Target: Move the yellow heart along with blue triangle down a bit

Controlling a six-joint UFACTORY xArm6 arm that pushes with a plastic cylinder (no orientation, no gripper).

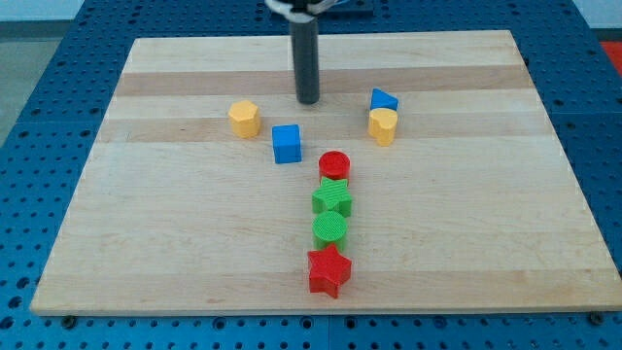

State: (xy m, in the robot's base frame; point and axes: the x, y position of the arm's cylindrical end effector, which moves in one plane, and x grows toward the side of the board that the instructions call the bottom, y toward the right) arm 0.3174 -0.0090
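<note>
I have a single view, looking down at a slant from in front of and above the bench (146, 253), facing its far edge at the view's top. It sits far enough back to take in nearly the whole wooden board with blue perforated surround, while cutting off the rod's upper part.

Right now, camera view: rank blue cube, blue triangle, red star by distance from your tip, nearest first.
My tip sits near the view's top centre.
1. blue cube: just below the tip, slightly to the view's left.
2. blue triangle: off to the view's right, level with the tip, touching the yellow heart.
3. red star: far toward the view's bottom, at the end of the block column.
</note>
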